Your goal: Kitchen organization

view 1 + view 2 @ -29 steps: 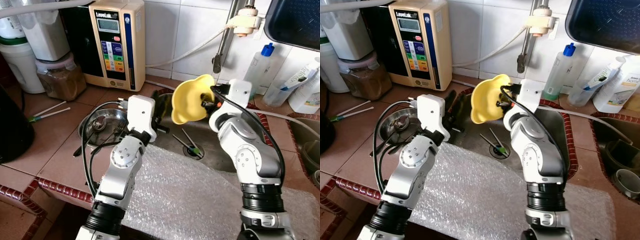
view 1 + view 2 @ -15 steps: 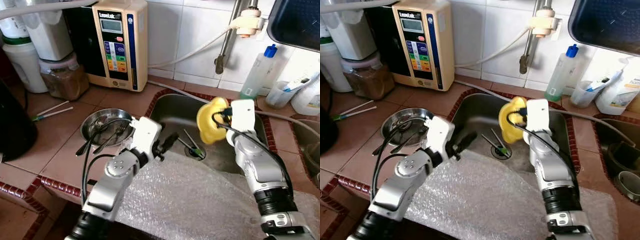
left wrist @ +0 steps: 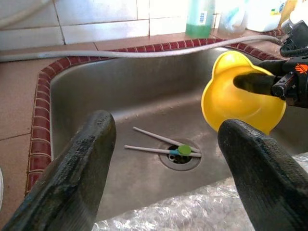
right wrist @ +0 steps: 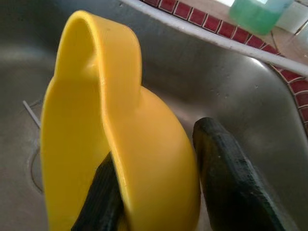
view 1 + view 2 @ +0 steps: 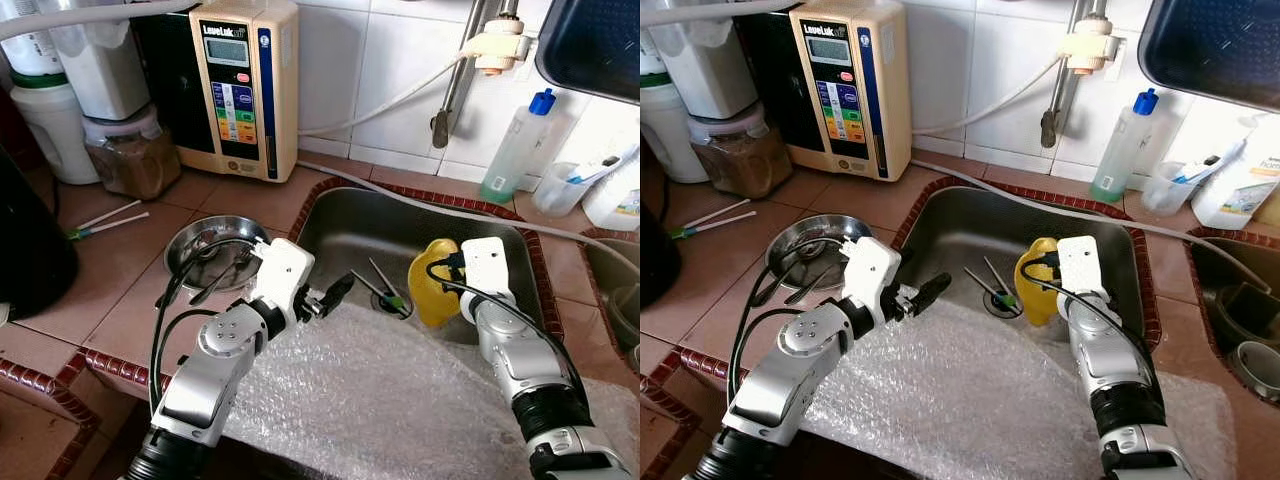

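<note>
Down in the steel sink [image 5: 350,225], your right gripper [image 5: 447,282] has lowered the yellow bowl [image 5: 432,282] it pinches by the rim, so release looks near. Your left gripper [image 3: 163,159] hangs spread and empty beside it.

yellow bowl [image 5: 432,292], steel-grey sink [image 5: 345,225], red-brown tiled counter [image 5: 120,290], clear bubble wrap [image 5: 380,390]

arms [image 5: 225,345]: silver, black cables; wrists: white housings; fingers [image 3: 72,178]: long, black

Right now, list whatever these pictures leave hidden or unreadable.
- Sink near wall: covered by bubble wrap in the eye views.
- Yellow bowl: its far side is behind the right gripper; whether it touches the sink floor is unclear.
- Steel dish contents: partly behind left-arm cables.
- Water machine labels: too small to read.
- Dark tray: cut off by the frame's corner.
</note>
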Controlling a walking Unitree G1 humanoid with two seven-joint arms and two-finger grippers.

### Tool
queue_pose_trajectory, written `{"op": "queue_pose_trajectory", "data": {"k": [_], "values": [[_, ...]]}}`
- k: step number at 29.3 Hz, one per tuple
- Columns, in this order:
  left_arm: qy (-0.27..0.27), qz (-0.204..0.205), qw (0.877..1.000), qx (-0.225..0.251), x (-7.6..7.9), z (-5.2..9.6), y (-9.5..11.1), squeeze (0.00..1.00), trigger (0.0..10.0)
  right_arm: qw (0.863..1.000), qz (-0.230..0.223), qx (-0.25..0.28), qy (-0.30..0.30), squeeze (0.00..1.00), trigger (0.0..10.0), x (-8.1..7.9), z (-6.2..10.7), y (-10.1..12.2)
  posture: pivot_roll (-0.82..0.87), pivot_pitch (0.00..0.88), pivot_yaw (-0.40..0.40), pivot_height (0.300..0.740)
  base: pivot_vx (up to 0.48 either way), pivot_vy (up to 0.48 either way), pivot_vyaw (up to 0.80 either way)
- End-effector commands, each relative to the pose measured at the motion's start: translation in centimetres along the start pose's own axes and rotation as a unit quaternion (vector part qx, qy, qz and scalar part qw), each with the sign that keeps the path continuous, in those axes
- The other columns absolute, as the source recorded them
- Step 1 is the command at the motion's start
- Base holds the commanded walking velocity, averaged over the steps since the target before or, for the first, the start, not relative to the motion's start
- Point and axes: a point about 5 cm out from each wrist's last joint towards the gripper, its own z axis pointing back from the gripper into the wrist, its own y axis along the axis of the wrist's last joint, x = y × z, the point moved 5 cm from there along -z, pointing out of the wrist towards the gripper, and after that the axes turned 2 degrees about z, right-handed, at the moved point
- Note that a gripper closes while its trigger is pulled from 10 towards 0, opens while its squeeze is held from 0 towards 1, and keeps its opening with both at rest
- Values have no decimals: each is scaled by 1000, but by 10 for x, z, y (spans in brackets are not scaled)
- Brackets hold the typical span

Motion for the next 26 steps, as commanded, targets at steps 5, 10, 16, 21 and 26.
{"op": "queue_pose_trajectory", "data": {"k": [5,10,16,21,26], "values": [[7,-13,1000,-5,0,1,3,1000,10000,1000,-14,19,-8,1000,10000,4,-2,11,46,0,-26,740,0,0,0],[66,11,998,16,-21,6,9,1000,10000,999,-21,30,-4,1000,10000,2,-2,17,47,0,-28,740,0,0,0],[74,12,997,8,-23,10,4,1000,10000,999,-25,34,1,1000,10000,0,-2,19,48,0,-30,740,0,0,0],[80,9,997,8,-23,9,4,1000,10000,999,-34,37,15,1000,10000,-4,-2,21,48,0,-29,740,0,0,0],[79,12,997,9,-22,8,5,1000,10000,991,-76,26,111,1000,10000,-33,-1,25,45,0,-26,740,0,0,0]]}}
